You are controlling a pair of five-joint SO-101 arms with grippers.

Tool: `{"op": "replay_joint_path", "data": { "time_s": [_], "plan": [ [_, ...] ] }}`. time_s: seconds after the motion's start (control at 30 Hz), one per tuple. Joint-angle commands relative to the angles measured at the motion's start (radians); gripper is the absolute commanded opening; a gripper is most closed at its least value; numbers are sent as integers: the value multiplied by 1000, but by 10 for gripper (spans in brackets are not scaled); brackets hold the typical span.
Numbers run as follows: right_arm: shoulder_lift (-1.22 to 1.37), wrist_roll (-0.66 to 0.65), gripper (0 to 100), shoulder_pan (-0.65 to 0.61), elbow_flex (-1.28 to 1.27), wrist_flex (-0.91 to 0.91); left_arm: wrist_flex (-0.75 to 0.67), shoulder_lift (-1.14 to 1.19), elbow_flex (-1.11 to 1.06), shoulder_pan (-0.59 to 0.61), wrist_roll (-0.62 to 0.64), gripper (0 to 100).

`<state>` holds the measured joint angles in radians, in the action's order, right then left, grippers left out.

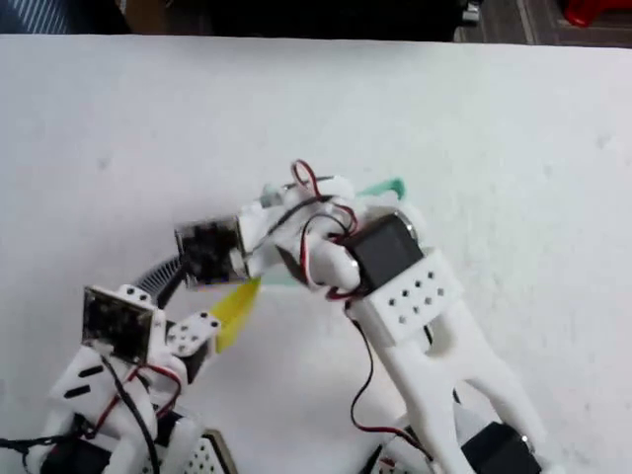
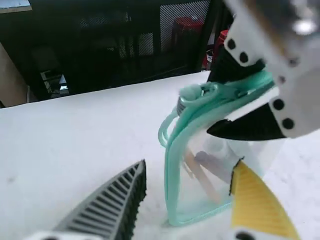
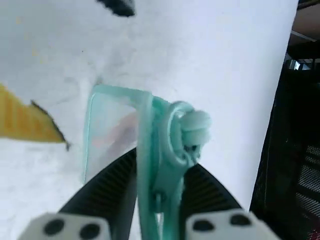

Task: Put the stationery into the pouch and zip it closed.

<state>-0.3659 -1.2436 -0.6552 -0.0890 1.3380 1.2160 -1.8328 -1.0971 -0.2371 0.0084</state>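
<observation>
Right wrist view, mid-task: a slip of the pouch [image 3: 115, 130] out of the clamp was judged the main hazard. It was held by its zip edge alone, so any tug on the zip pull [image 3: 192, 129] by the other arm could be expected to twist it or drag it free. A missed catch was also thought possible, the pull being small and rounded. Whether the zip had been run fully home could not be told. Were the mouth left partly open, the contents could be spilled by a tilt.

The pouch was seen as clear soft plastic bound in mint-green trim. It was stood on end on the white table [image 1: 118, 148], with a green loop at the pull. Through its wall a pale, stick-like item [image 2: 200, 177], taken for stationery, was made out; nothing more could be identified inside. In the high view the pouch was placed near the table's middle, its green corner showing at one o'clock from the right arm's wrist.

The right gripper [image 3: 157, 187] was clamped on the trim just beside the pull, with a black finger pressed to each side. The left gripper [image 2: 190, 165] was spread wide, one finger grey and ribbed, the other yellow. They were both set to one side of the pouch, at about eight o'clock from it in the high view.
</observation>
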Motion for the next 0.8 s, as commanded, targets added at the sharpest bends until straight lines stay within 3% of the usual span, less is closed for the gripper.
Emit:
{"op": "replay_joint_path", "data": {
  "time_s": [0.0, 0.17, 0.27, 0.37, 0.53, 0.77],
  "plan": [
    [19, 20, 17, -10, -55, -97, -92, 5, -63, 5, 12, 290],
    [-36, -28, 17, 96, -137, -440, -146, 5, -98, 107, 17, 290],
    [-120, -34, 18, 97, -230, -667, -146, 5, -97, 168, 18, 287],
    [-191, -38, 18, 68, -344, -779, -146, 5, -98, 194, 20, 287],
    [-257, -130, 18, 59, -560, -740, -146, 5, -98, 242, 49, 286],
    [-283, -423, 19, 56, -686, -358, -181, 5, -106, 326, 74, 289]
  ]
}}
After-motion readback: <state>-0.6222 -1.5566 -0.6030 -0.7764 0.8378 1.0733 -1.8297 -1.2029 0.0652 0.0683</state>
